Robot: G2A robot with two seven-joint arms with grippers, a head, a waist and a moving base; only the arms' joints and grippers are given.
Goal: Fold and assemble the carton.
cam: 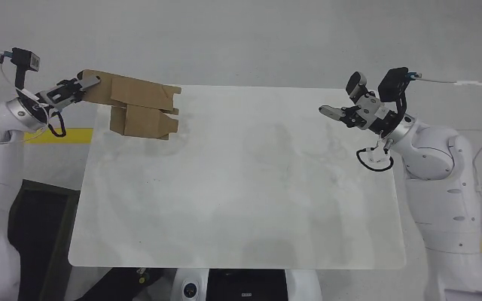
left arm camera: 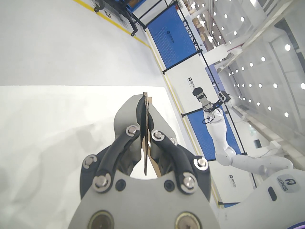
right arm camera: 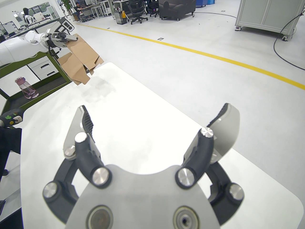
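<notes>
A partly folded brown carton (cam: pixel 139 105) hangs in the air over the table's far left corner, partly past the edge. My left gripper (cam: pixel 81 85) is shut on one end of it; in the left wrist view the cardboard edge (left arm camera: pixel 145 129) is pinched between the fingers. The right wrist view shows the carton (right arm camera: pixel 79 58) far off, with flaps hanging down. My right gripper (cam: pixel 330 110) hovers at the table's far right, open and holding nothing, its fingers (right arm camera: pixel 83 120) spread wide.
The white table (cam: pixel 241 203) has rounded corners and bare surface across its middle. A green cart (right arm camera: pixel 35 82) with a pink bottle (right arm camera: pixel 25 88) stands beyond the table's left side. Grey floor surrounds the table.
</notes>
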